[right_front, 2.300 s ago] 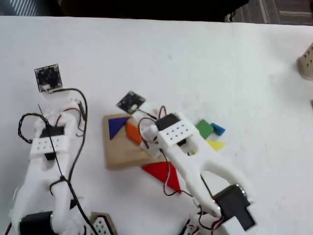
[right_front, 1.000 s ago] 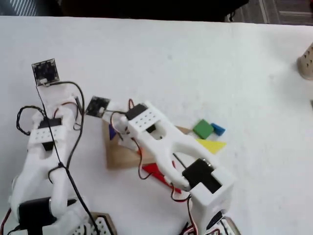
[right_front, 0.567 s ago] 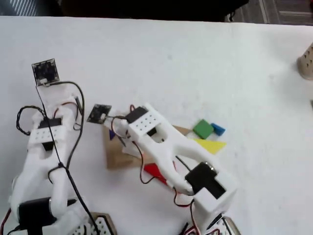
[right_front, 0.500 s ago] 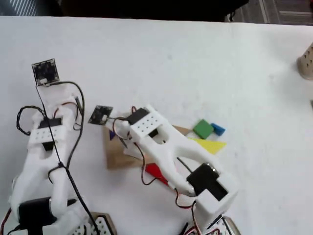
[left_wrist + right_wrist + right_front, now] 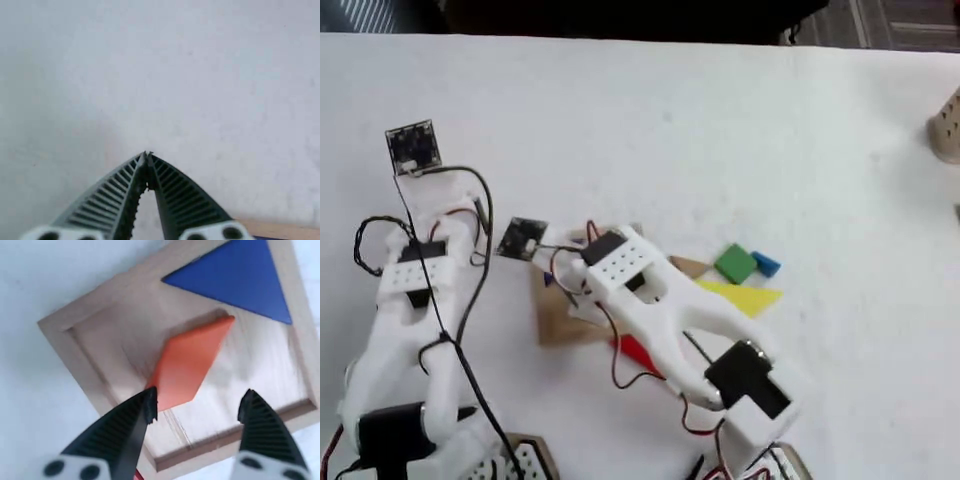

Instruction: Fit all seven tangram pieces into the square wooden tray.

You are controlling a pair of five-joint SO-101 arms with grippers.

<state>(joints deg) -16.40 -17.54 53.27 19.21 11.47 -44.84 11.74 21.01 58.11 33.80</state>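
Wooden tray lay on the table beneath the right arm. Blue triangle sat flat in one corner. Orange parallelogram lay inside, long axis slanted to the walls, one end toward the triangle. Right gripper hung wide open over its other end, holding nothing. Left gripper was closed and empty over the table.

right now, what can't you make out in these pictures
High view: the right arm covers most of the square wooden tray, hiding the pieces inside, and overlaps the red triangle piece.
Left wrist view: the frame edge cuts off all but a strip of tray.
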